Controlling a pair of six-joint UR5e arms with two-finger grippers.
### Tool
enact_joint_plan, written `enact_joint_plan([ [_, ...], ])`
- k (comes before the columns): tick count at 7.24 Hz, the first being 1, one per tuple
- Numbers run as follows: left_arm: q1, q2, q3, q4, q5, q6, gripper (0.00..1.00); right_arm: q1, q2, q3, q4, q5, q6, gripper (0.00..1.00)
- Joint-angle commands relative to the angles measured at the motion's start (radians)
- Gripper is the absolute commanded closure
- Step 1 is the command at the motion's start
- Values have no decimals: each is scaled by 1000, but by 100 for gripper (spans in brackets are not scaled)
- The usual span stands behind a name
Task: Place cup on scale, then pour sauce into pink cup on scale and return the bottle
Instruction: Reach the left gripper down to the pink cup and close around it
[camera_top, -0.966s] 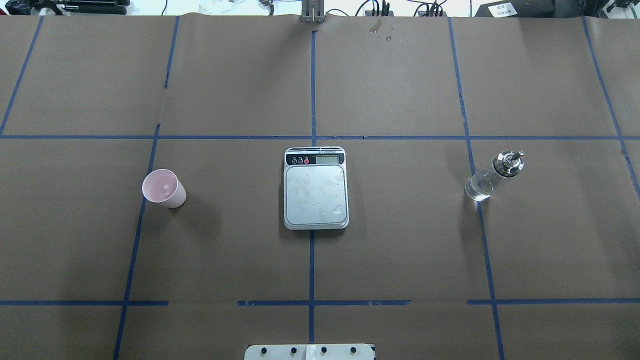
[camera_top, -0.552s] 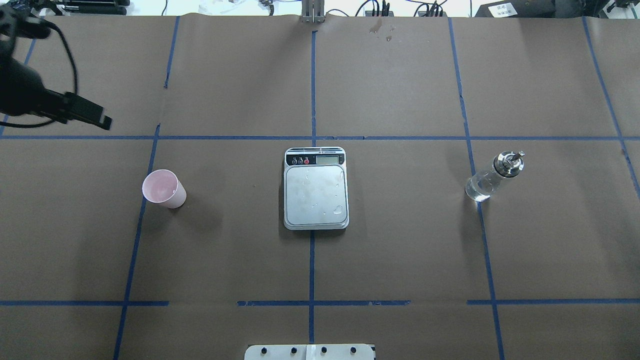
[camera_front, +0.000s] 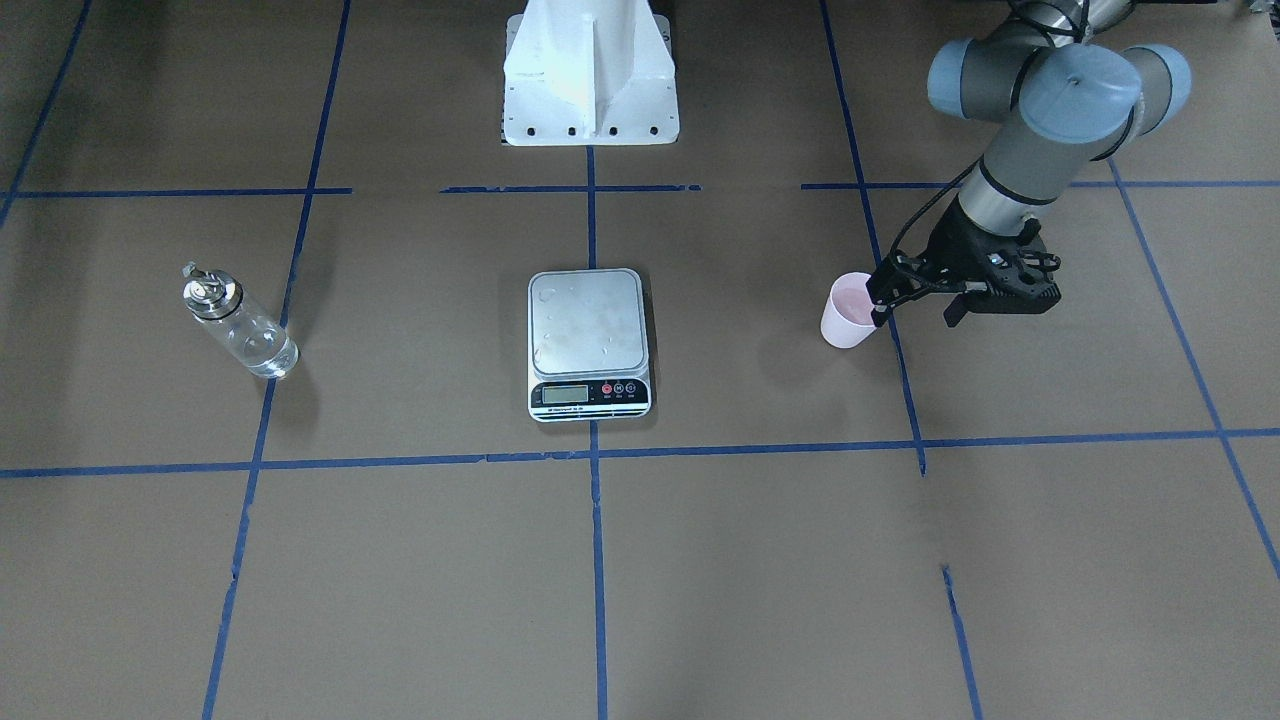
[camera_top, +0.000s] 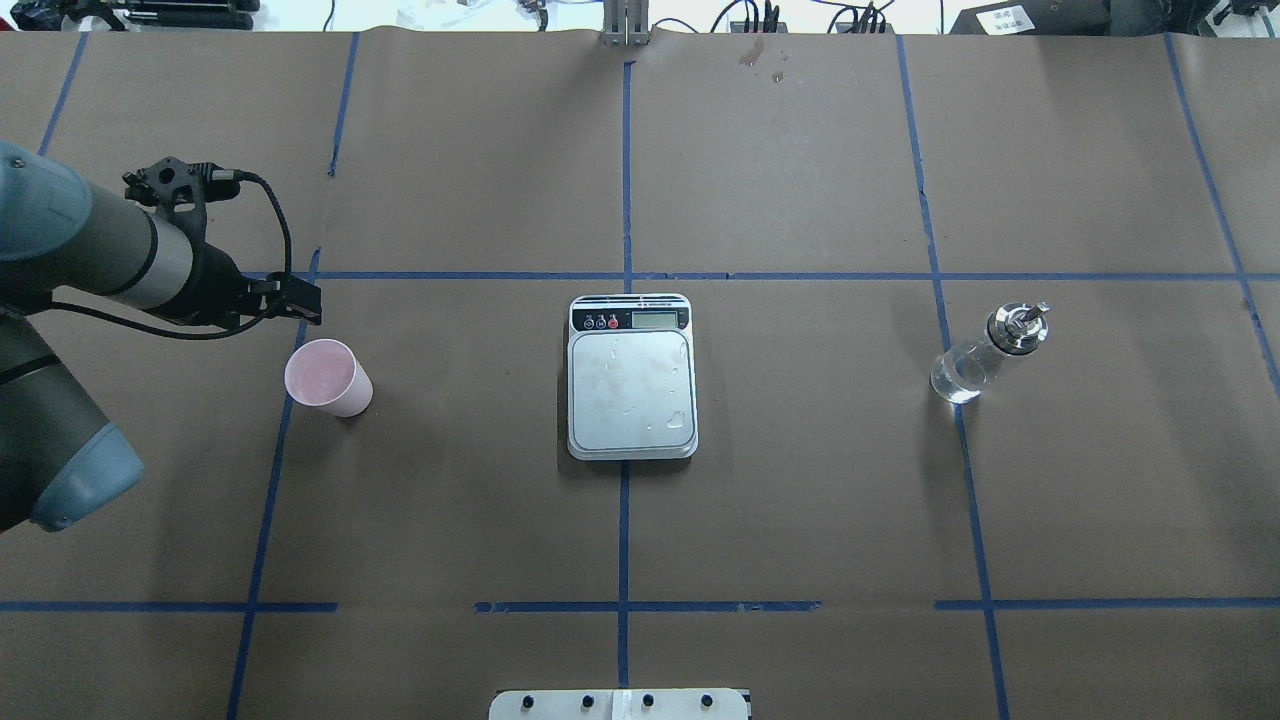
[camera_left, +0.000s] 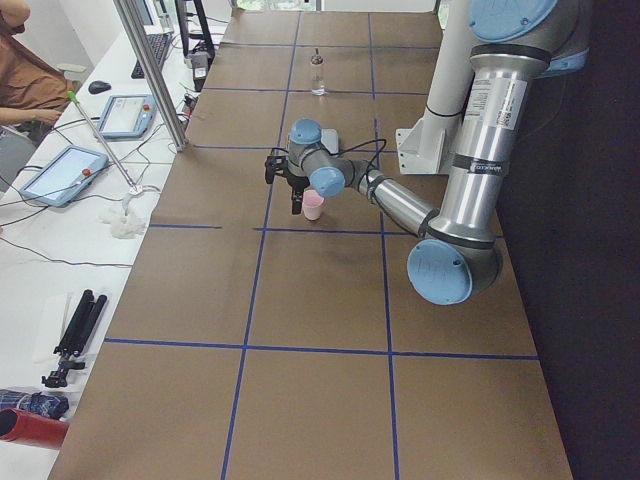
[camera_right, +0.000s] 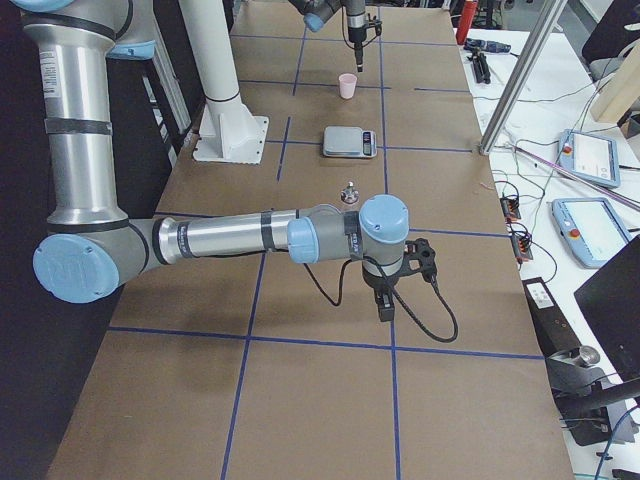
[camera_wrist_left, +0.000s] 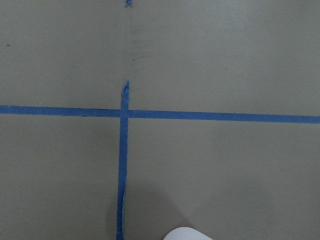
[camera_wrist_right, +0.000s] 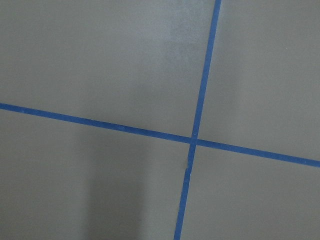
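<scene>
The pink cup (camera_top: 325, 375) stands upright on the brown paper to the left of the scale (camera_top: 630, 390), whose steel platform is bare but for a few drops. My left gripper (camera_front: 915, 308) hangs open, fingers down, just beside and above the cup (camera_front: 848, 312), touching nothing. Only the cup rim (camera_wrist_left: 187, 234) shows at the bottom of the left wrist view. The bottle (camera_top: 975, 360) stands upright far right with clear sauce (camera_top: 955, 380) low inside. My right gripper (camera_right: 385, 300) shows only in the exterior right view, over bare paper, and I cannot tell its state.
The white robot base (camera_front: 588, 70) stands in front of the scale. Blue tape lines cross the paper. Beyond the table's far edge, an aluminium post (camera_left: 150, 70), tablets (camera_left: 60, 172) and a seated person (camera_left: 20, 60) are by a white side bench.
My left arm has swung in from the far left corner and now holds its gripper right by the cup. Cup, scale and bottle have not moved.
</scene>
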Motion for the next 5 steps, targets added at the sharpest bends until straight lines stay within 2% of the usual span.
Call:
enact_joint_plan([
  [1, 22, -1, 34, -9, 0, 7, 1, 0, 1, 8, 0, 15, 22, 0],
  [5, 23, 10, 8, -7, -9, 18, 1, 0, 1, 33, -3, 21, 25, 0],
])
